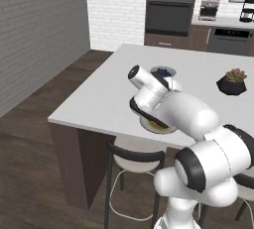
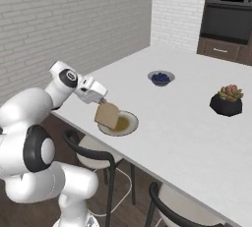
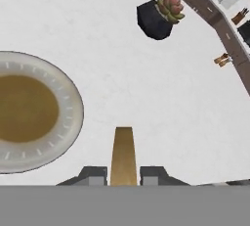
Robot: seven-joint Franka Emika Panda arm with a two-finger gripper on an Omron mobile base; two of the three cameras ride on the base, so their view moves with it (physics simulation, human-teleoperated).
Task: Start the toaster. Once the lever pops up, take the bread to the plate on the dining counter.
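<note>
Bread [image 2: 107, 115] is held over the plate [image 2: 129, 127].
It is pinched on edge by the gripper [image 2: 102, 102]; next it should be lowered and let go.

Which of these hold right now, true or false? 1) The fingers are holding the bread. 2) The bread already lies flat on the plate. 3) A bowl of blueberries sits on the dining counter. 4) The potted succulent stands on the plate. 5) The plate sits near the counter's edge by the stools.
1) True: the gripper pinches the bread edge-on.
2) False: the bread hangs tilted above the plate, not lying in it.
3) True: the bowl of blueberries rests on the dining counter.
4) False: the potted succulent stands on bare counter, apart from the plate.
5) True: it sits close to the edge above a stool.
</note>
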